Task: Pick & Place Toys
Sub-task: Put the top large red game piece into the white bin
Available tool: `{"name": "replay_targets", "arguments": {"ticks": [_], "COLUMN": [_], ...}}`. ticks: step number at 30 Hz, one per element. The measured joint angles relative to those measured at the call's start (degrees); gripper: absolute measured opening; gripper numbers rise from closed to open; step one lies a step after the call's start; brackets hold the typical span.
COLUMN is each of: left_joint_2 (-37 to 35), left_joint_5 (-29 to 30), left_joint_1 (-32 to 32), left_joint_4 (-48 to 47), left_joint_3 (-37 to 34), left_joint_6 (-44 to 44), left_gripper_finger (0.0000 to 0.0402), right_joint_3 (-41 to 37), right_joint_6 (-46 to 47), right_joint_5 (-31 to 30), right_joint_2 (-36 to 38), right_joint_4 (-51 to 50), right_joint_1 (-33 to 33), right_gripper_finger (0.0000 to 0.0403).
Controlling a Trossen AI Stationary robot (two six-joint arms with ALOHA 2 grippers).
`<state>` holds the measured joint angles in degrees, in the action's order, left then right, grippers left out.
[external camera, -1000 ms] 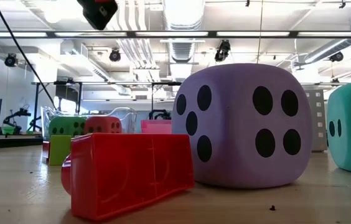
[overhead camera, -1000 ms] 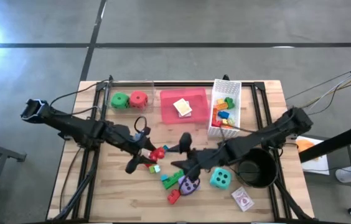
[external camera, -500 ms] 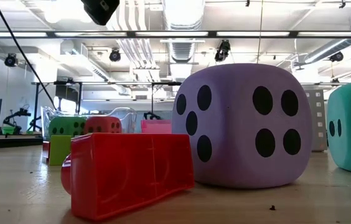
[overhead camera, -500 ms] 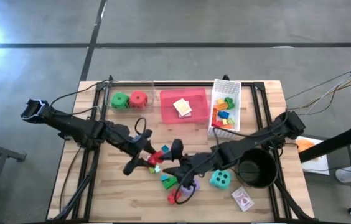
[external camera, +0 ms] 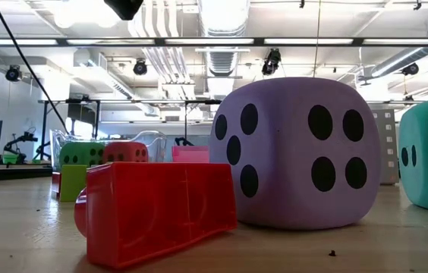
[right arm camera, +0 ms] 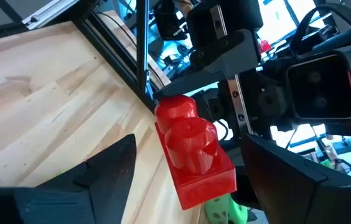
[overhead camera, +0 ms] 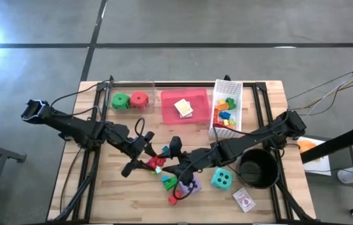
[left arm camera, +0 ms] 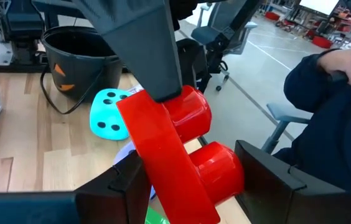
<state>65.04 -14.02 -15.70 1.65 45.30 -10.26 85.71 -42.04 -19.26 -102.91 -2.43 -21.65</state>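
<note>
Mid-table, our left gripper point(overhead camera: 151, 161) holds the red brick point(left arm camera: 182, 149) aloft; our right gripper point(overhead camera: 178, 164), fingers wide, flanks it. Releasing early could drop it among the loose bricks point(overhead camera: 169, 182).

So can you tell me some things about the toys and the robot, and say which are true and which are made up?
1. The left end effector holds a red brick. True.
2. The green die sits beside the red die. True.
3. The purple die is inside the black pot. False: it rests on the table.
4. The white mesh basket holds only card packs. False: it holds coloured bricks.
</note>
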Motion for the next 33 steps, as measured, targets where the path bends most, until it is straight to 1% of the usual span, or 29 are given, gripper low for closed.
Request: {"name": "replay_targets", "arguments": {"ticks": [4, 9, 14, 18, 21, 25, 27, 33], "left_joint_2": [0.0, 0.0, 0.0, 0.0, 0.0, 0.0, 0.0, 0.0], "left_joint_5": [0.0, -0.2, -1.1, -1.3, -1.3, -1.3, -1.3, -1.3], "left_joint_1": [0.0, 0.0, 0.0, 0.0, 0.0, 0.0, 0.0, 0.0], "left_joint_4": [0.3, 0.5, 1.4, 1.4, 1.6, 1.8, 1.8, 1.9], "left_joint_3": [0.0, 0.0, 0.0, 0.0, 0.0, 0.0, 0.0, 0.0], "left_joint_6": [0.0, 0.7, 0.5, -0.5, -0.4, -0.2, -0.3, -0.9], "left_gripper_finger": [0.0198, 0.0198, 0.0198, 0.0202, 0.0197, 0.0197, 0.0197, 0.0202], "right_joint_3": [0.0, 0.0, 0.0, 0.0, 0.0, 0.0, 0.0, 0.0], "right_joint_6": [0.2, 0.7, 1.0, 0.6, -1.2, -1.2, -1.6, -2.4], "right_joint_5": [0.5, 3.2, 3.5, 3.8, 3.8, 4.6, 4.6, 4.8], "right_joint_2": [0.0, 0.0, 0.0, -0.1, -0.2, -0.2, -0.2, -0.2], "right_joint_4": [0.4, 1.3, 1.8, 1.8, 2.3, 2.7, 2.6, 2.6], "right_joint_1": [0.3, 0.9, 1.5, 1.6, 1.6, 1.7, 1.7, 1.8], "right_gripper_finger": [0.025, 0.0196, 0.016, 0.0149, 0.0152, 0.0157, 0.0148, 0.0106]}}
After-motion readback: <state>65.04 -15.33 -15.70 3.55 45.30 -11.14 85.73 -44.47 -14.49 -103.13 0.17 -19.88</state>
